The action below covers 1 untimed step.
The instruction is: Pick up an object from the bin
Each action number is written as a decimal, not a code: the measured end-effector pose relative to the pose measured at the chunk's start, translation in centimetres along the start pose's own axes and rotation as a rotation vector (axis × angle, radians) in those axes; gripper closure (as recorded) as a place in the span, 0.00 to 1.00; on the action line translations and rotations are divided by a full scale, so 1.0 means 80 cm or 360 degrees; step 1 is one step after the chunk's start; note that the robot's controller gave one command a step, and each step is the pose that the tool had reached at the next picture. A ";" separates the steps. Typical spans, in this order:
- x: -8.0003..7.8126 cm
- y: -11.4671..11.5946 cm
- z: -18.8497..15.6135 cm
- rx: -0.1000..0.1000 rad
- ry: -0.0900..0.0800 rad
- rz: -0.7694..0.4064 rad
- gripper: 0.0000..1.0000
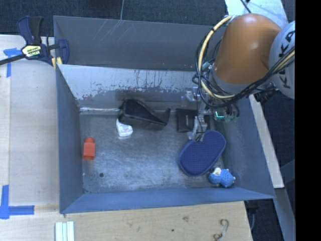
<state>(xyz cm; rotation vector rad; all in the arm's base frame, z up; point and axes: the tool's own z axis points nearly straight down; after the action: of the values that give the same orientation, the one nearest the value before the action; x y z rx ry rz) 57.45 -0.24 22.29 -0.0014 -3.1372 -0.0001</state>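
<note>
Jaws sit at the far edge of the blue oval pad (203, 155), bin's (150, 201) right side — open or closed, cannot tell.

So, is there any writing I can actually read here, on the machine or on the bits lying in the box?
"KU": dark letters on the arm's white casing, cut off at the edge, so the rest cannot be read.
No readable words on the things in the bin: the blue oval pad and the orange block carry none.
</note>
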 end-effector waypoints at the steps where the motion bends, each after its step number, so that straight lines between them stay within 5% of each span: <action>1: -0.030 -0.071 0.097 0.0003 -0.0001 0.0010 0.00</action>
<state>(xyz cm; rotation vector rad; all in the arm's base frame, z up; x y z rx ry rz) 59.81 -5.93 14.55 -0.0110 -3.1377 0.0034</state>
